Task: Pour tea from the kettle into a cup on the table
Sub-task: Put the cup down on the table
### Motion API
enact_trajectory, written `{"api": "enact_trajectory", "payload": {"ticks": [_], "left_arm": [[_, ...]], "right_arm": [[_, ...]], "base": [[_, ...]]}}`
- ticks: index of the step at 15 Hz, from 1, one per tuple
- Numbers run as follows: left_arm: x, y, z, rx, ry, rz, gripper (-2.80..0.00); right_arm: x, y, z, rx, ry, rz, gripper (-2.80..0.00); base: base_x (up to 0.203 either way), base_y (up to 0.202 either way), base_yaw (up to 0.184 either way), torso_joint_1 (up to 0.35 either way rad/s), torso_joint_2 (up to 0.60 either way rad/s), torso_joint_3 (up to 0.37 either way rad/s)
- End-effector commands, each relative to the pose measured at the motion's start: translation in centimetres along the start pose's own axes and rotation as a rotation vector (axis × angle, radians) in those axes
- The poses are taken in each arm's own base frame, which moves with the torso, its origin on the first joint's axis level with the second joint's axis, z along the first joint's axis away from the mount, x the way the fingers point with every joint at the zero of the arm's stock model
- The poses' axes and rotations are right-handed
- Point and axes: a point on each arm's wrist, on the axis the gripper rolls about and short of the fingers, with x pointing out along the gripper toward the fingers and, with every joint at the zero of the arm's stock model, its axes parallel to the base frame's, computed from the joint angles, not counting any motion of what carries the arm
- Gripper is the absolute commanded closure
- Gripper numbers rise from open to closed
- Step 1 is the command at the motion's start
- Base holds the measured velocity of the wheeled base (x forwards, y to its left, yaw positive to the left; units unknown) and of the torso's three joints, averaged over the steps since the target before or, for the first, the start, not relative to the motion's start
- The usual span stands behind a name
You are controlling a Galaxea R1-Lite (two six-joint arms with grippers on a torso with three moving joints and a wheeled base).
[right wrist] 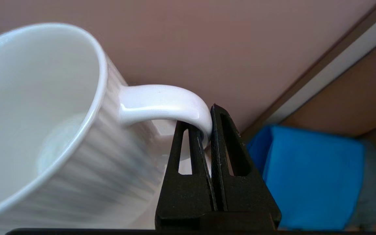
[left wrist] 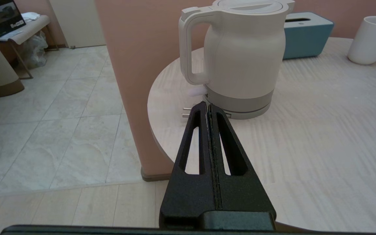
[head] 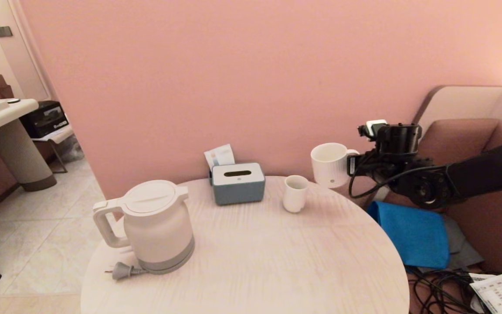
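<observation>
Where right hand [right wrist: 207, 130] pinches: ribbed white cup [head: 330, 165]

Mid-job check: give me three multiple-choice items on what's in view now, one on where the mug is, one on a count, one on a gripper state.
1. Where is the mug?
A. Standing beside the kettle
B. Held in the air past the table's far right edge
C. On top of the tissue box

2. How many white drinking vessels are in the head view?
A. One
B. Two
C. Four

3. How is the left gripper?
A. Shut, holding nothing
B. Clamped on the kettle handle
C. Wide open

Answers:
1 B: the right gripper has its jaws pinched on the mug's handle, with the mug clear of the table.
2 B: the mug and the small handleless cup.
3 A: its jaws meet, short of the kettle.
</observation>
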Motion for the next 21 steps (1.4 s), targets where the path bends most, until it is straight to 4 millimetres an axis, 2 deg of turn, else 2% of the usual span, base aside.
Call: {"api": "enact_trajectory", "payload": {"ticks": [1, 5, 9, 13, 17, 21], "left_arm": [[0.0, 0.0, 0.0, 0.0, 0.0, 0.0, 0.0], [0.0, 0.0, 0.0, 0.0, 0.0, 0.0, 0.0], [0.0, 0.0, 0.0, 0.0, 0.0, 0.0, 0.0], [0.0, 0.0, 0.0, 0.0, -0.001, 0.001, 0.0], [0.0, 0.0, 0.0, 0.0, 0.0, 0.0, 0.0], [0.0, 0.0, 0.0, 0.0, 0.0, 0.0, 0.0]], "right_arm": [[-1.6, -0.4, -0.1, 0.018, 0.008, 0.007, 0.0], [-4.8, -0.8, -2.4, 0.046, 0.048, 0.056, 0.0], [-7.3, -0.9, -5.9, 0.045, 0.078, 0.098, 0.0], [-9.9, 1.2, -10.3, 0.056, 0.123, 0.187, 0.0], [-10.1, 3.1, -13.8, 0.044, 0.082, 0.241, 0.0], [-9.6, 3.6, -16.1, 0.044, 0.058, 0.213, 0.0]], "base": [[0.0, 0.0, 0.0, 0.0, 0.0, 0.0], [0.0, 0.0, 0.0, 0.0, 0.0, 0.0], [0.0, 0.0, 0.0, 0.0, 0.0, 0.0], [0.0, 0.0, 0.0, 0.0, 0.0, 0.0], [0.0, 0.0, 0.0, 0.0, 0.0, 0.0], [0.0, 0.0, 0.0, 0.0, 0.0, 0.0]]}}
